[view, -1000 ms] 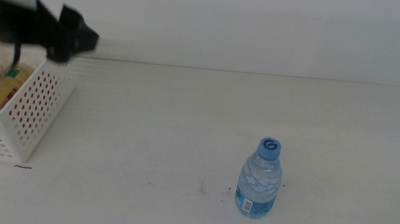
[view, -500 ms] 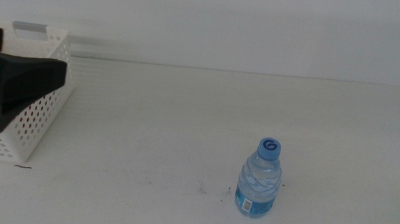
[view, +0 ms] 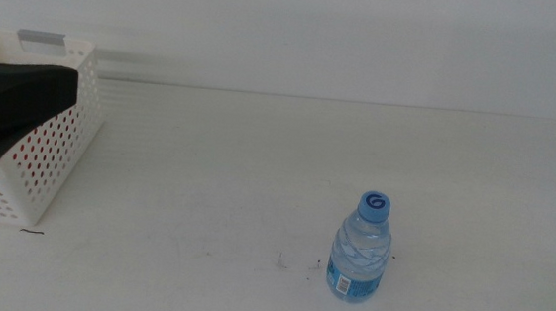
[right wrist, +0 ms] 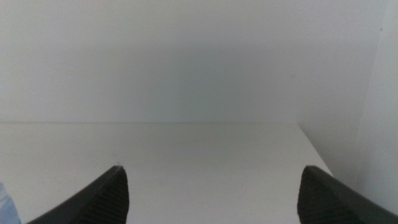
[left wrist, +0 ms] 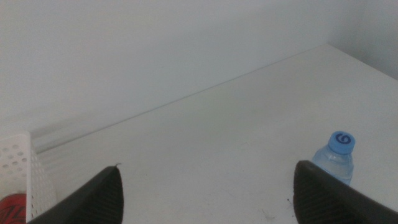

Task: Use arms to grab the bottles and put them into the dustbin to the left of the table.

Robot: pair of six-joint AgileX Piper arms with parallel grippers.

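Observation:
A small clear water bottle (view: 360,251) with a blue cap stands upright on the white table (view: 257,164), right of centre near the front. The white perforated dustbin (view: 55,143) sits at the table's left end; something red shows through its holes. My left gripper (view: 14,105) is a dark blur in front of the dustbin at the left edge. In the left wrist view the left gripper (left wrist: 208,167) is open and empty, with the bottle (left wrist: 336,155), the dustbin's corner (left wrist: 18,168) and a red can (left wrist: 11,208) inside it. My right gripper (right wrist: 212,168) is open and empty.
The right wrist view looks over bare tabletop (right wrist: 205,149) toward a pale wall, with the table's right edge in sight. A few dark specks (view: 281,263) lie on the table just left of the bottle. The right arm is outside the middle view.
The left gripper has risen a little and drawn back toward the left edge, now covering the dustbin's inside. The water bottle has not moved.

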